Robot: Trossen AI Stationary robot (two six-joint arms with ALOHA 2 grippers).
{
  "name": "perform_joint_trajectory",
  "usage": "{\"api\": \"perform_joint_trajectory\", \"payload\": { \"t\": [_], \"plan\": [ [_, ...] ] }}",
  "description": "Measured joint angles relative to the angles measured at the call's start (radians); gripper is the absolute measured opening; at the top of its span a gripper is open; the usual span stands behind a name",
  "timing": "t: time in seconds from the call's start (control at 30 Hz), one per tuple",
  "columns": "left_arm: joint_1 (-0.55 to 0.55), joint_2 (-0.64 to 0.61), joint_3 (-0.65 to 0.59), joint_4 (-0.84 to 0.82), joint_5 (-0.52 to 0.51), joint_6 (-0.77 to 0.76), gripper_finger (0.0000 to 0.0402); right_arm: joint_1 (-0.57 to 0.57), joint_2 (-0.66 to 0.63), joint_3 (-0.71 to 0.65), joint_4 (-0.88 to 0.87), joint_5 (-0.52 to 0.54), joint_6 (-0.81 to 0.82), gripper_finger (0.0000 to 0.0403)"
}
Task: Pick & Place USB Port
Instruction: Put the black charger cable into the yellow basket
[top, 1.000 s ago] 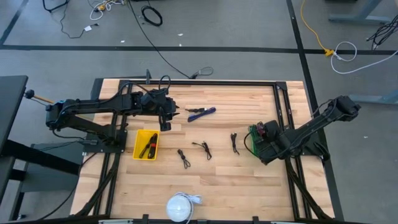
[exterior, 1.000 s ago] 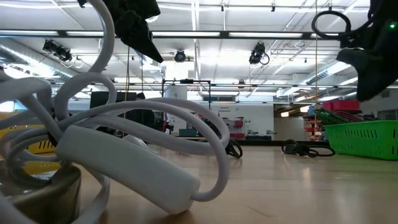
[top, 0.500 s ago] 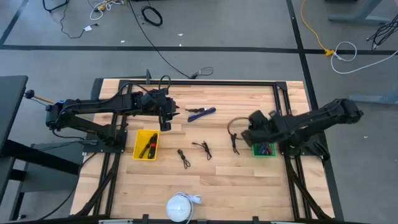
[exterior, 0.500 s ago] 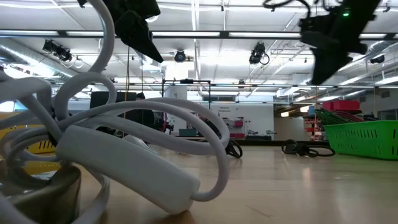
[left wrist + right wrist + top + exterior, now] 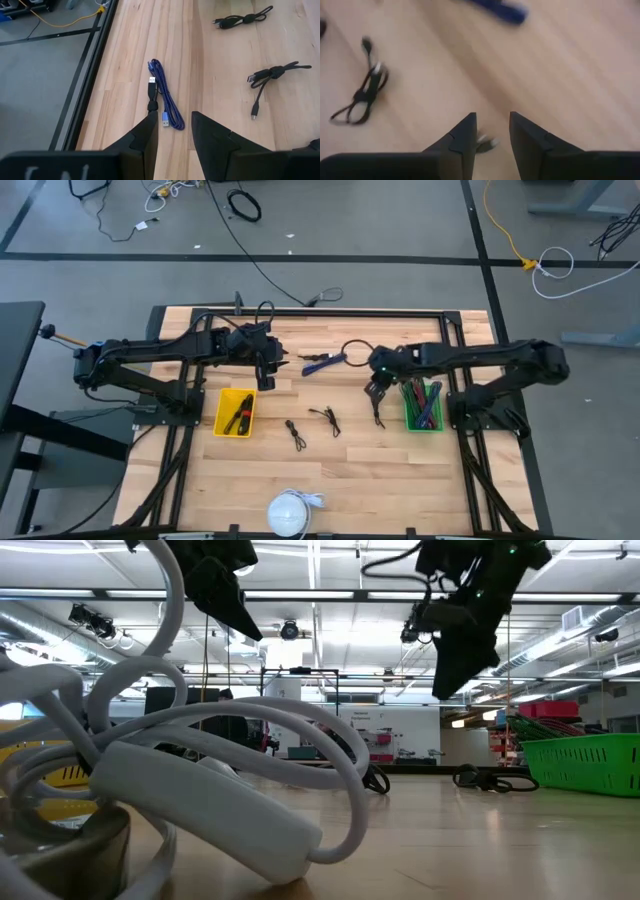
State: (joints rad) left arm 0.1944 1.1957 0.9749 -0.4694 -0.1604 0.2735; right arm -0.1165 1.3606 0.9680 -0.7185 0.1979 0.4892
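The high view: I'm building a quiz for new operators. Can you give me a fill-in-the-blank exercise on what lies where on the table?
The yellow bin sits on the table's ____ side.
The green bin sits on the table's ____ side.
The blue cable lies on the wood between the two ____.
The right claw hovers beside the ____ bin.

Missing words: left; right; claws; green
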Motion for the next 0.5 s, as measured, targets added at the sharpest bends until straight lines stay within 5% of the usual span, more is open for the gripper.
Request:
{"api": "perform_joint_trajectory", "payload": {
  "t": [0.13,0.5],
  "plan": [
    [0.000,0.000,0.000,0.000,0.000,0.001,0.0122,0.015,0.080,0.000,-0.009,-0.081,0.044,0.0119],
    [0.000,0.000,0.000,0.000,0.000,0.002,0.0122,0.094,0.212,0.000,-0.037,-0.087,0.194,0.0119]
  ]
}}
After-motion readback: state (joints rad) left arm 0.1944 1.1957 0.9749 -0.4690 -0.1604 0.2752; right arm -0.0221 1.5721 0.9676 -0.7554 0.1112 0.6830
